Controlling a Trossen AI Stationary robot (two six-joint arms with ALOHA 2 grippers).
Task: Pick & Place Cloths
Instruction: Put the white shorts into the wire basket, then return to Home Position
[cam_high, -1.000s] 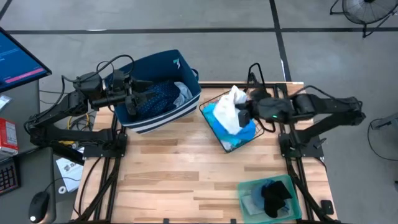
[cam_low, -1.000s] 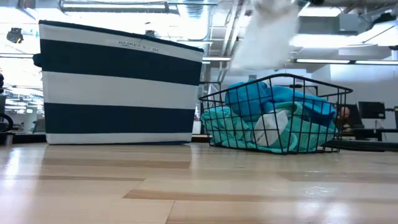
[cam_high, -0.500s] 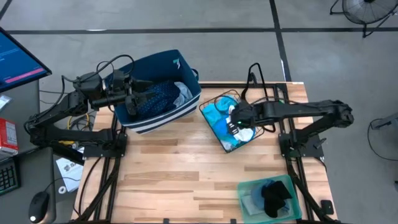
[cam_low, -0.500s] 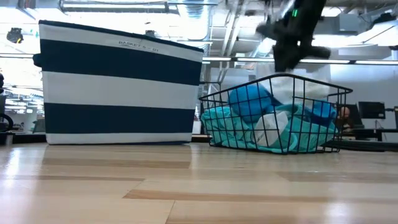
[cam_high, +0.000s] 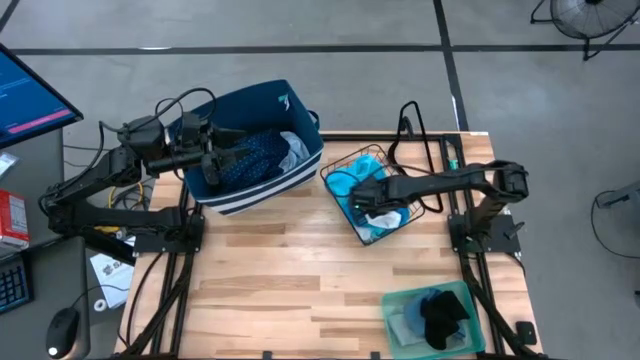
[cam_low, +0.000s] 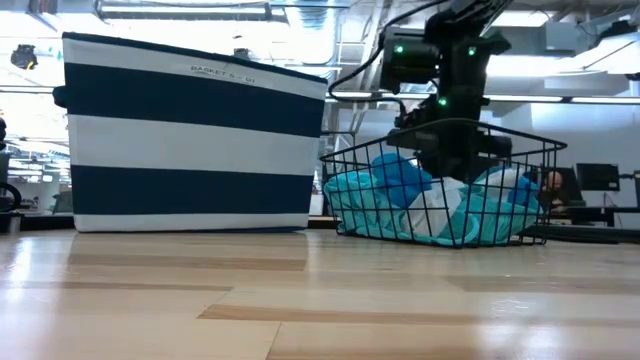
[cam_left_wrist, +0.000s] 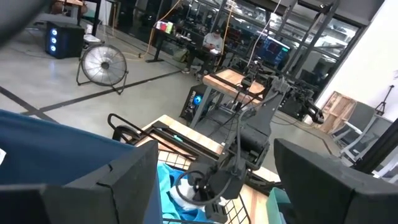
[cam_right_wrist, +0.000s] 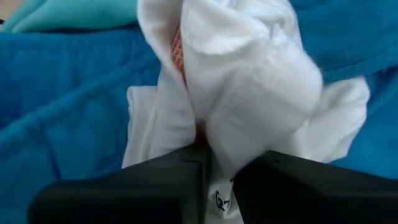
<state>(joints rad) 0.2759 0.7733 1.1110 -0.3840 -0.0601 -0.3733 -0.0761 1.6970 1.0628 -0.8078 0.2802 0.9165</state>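
R gripper (cam_right_wrist: 214, 171) is sitting down in black wire basket (cam_high: 352, 164), fingers pinching crumpled white cloth (cam_right_wrist: 239, 87) over turquoise cloths (cam_right_wrist: 68, 93); L gripper (cam_high: 213, 165) is hovering over striped navy fabric bin (cam_high: 262, 192), can't tell its state.

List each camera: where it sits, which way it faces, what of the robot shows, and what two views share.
High view: overhead, straight down; both arms, right claw in the wire basket.
Low view: table height, level; the right arm over the basket.
Left wrist view: on the left arm over the striped bin, facing the right arm; own fingers show.
Right wrist view: faces down; own fingers clamp the white cloth.
Shared: high and low both show bin and basket.
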